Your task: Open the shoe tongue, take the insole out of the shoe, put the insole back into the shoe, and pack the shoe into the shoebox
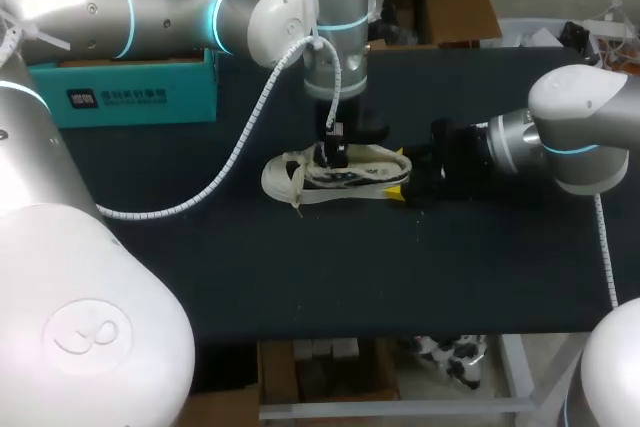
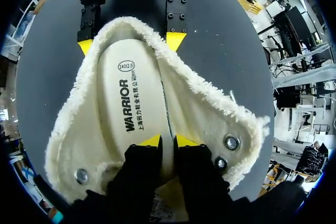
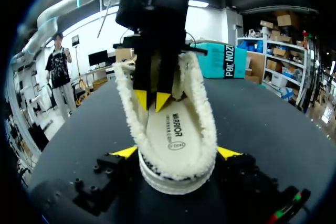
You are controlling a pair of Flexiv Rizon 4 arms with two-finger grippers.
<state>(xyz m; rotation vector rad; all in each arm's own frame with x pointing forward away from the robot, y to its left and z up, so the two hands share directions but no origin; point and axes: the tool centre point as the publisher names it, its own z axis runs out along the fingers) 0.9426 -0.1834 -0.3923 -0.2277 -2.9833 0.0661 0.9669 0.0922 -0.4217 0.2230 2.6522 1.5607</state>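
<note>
**Left gripper [image 2: 168, 141] stands slightly open over the insole [image 2: 128, 98], right gripper [image 3: 177, 152] braces the heel**

From my desk I see the shoe [image 1: 288, 175] lying sole-down near the middle of the dark table [image 1: 300, 277], toe toward my left arm's side, its fleecy mouth spread wide. The right gripper sits low at the heel, fingers set wide apart with one yellow tip against each flank. I read that as a clamp, there so the shoe cannot lift or skid when the other arm pulls.

The left gripper hangs straight down into the opening. Its tips are slightly apart over the insole's edge, forward of the heel and near the eyelets (its wrist view shows a thin pale lip running between the pads, which I take to be that edge). Coming from above makes sense to me: the lined walls stand tall around an insole lying flat on the bottom, so only a vertical nip reaches it.

The insole lies seated, printed face up, so I judge the taking-out as not yet done. The teal shoebox [image 1: 130, 87] stands at the table's far side behind my left arm, well apart from the shoe, out of the way until packing. What I would watch is the pinch catching fleece along with the insole.
</note>
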